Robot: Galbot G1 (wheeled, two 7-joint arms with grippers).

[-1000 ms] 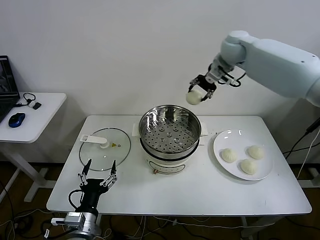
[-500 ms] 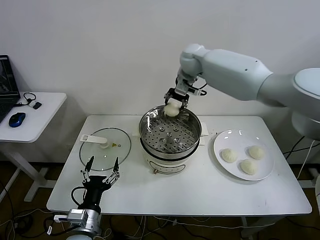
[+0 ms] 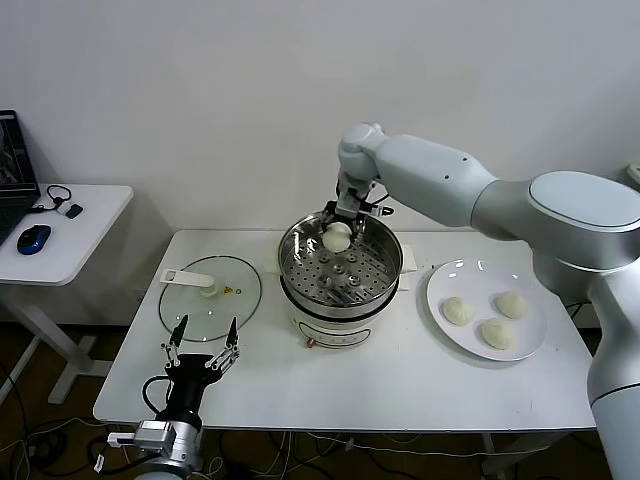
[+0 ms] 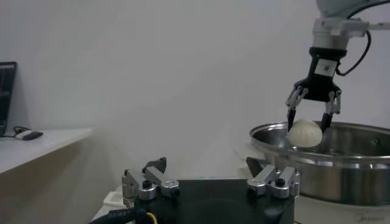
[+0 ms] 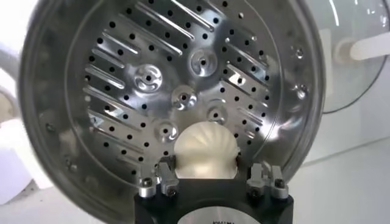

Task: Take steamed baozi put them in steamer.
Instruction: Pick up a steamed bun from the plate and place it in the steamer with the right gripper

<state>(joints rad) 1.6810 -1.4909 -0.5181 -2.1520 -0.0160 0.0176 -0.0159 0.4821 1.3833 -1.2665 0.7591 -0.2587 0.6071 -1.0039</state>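
My right gripper (image 3: 338,232) is shut on one off-white baozi (image 3: 338,236) and holds it just inside the far rim of the steel steamer (image 3: 300,262), above its perforated floor (image 5: 152,79). The held baozi (image 5: 205,152) sits between my fingers in the right wrist view, and it also shows in the left wrist view (image 4: 304,133). Three more baozi (image 3: 458,311) (image 3: 513,304) (image 3: 496,333) lie on the white plate (image 3: 440,285) to the right of the steamer. My left gripper (image 3: 200,345) is open and empty, held up over the table's front left.
The glass lid (image 3: 238,300) with its white handle lies flat to the left of the steamer. A side table (image 3: 90,225) at far left carries a blue mouse (image 3: 33,239) and a laptop. The white table's front stretch (image 3: 380,390) is bare.
My right arm has swung left from above the plate side and lowered the baozi from above the steamer's back rim into the basket. The left arm has stayed put.
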